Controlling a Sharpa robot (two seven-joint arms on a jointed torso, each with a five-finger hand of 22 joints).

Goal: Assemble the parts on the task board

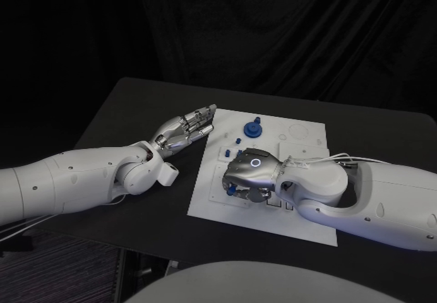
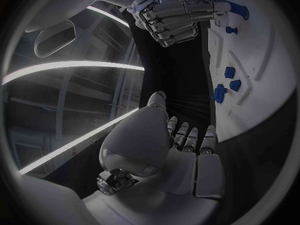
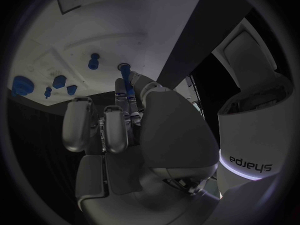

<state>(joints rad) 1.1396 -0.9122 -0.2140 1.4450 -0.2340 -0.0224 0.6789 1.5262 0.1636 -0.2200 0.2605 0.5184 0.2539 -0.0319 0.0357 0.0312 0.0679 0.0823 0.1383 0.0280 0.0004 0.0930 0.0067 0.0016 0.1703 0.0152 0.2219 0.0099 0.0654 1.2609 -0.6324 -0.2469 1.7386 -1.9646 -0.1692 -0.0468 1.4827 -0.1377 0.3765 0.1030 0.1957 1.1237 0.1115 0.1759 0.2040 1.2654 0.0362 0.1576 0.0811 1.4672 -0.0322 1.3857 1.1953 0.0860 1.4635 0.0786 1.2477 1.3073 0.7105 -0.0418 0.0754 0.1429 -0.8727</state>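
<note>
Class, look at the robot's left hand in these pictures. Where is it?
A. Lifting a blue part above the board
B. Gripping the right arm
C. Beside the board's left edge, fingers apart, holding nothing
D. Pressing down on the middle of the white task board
C. The silver left robot hand lies over the black table beside the edge of the white plate task board, its fingers apart and holding nothing.

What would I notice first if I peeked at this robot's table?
First, the right hand, curled down over the near part of the white task board and holding a small blue part in its fingers. Then the left hand, fingers stretched out flat at the board's left edge, holding nothing. Further back on the board stands a bigger blue part.
</note>
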